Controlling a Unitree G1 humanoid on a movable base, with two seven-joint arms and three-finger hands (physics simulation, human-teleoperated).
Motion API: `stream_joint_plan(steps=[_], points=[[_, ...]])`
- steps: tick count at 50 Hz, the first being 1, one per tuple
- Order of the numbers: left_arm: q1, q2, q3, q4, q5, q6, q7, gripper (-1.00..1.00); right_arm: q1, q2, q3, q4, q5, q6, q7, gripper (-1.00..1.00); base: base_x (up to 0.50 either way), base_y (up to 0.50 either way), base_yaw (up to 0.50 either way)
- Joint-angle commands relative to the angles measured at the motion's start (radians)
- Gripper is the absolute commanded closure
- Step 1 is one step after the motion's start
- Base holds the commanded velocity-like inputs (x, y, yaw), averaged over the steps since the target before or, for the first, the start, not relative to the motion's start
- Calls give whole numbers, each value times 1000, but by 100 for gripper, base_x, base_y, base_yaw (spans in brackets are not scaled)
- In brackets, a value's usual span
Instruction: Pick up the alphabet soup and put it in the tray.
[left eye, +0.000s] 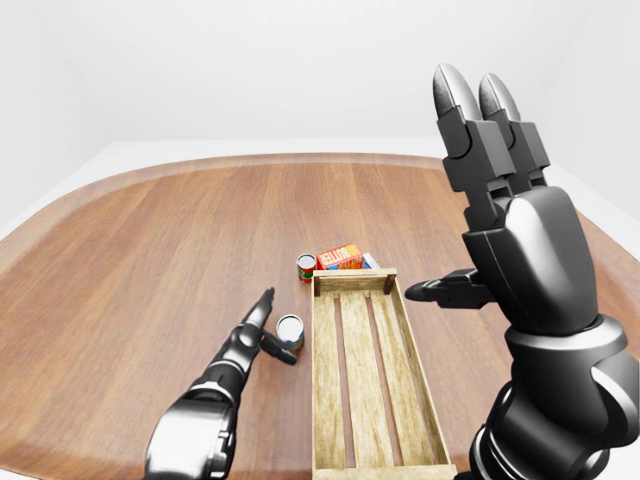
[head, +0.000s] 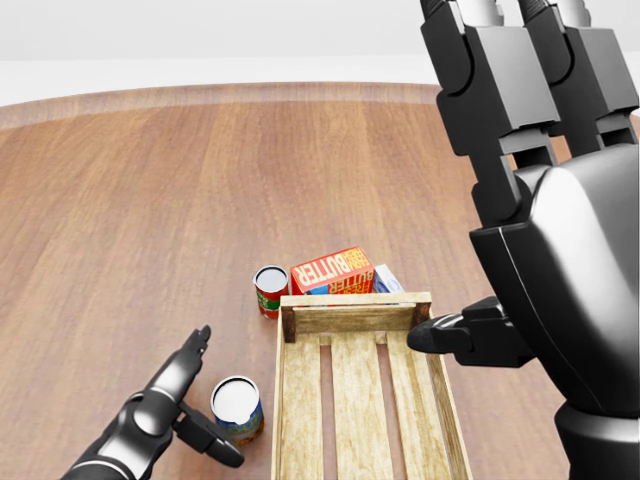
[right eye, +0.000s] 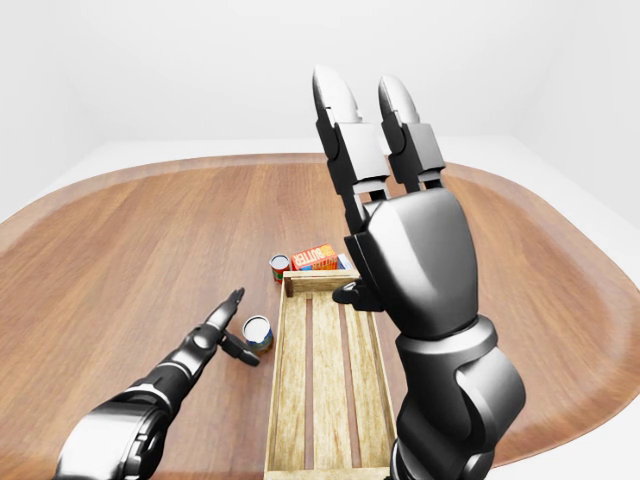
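A small can with a blue and orange label and a silver lid (head: 237, 408) stands on the wooden table, just left of the far half of the tray's left side; it looks like the alphabet soup. My left hand (head: 208, 398) lies low beside it on its left, open, forefinger pointing past it, thumb reaching under the can's near side. The wooden slatted tray (head: 345, 318) lies lengthwise at centre, with nothing in it. My right hand (right eye: 358, 190) is raised high over the tray's right side, open and empty, fingers pointing up.
A red and green can (head: 270, 290) stands at the tray's far left corner. An orange butter box (head: 332, 270) and a blue-white box (head: 388, 280) lie along the tray's far end. The round wooden table (left eye: 150, 230) ends in a white floor.
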Motion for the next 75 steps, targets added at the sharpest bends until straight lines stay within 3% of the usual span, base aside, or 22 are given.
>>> stream_joint_plan(steps=[1,73,74,75], points=[[9,-9,7,-6,-28,0,-19,-100,0,1,-1,-1,-2,0,2,-100,0,0,0],[6,-16,22,7,-8,0,-25,-100,16,2,6,19,31,0,-33,-100,0,0,0],[6,-16,23,7,-8,0,-23,-88,16,2,6,19,31,0,-34,-100,0,0,0],[6,-16,24,7,-11,0,-26,-26,16,2,5,19,31,0,-33,-100,0,0,0]])
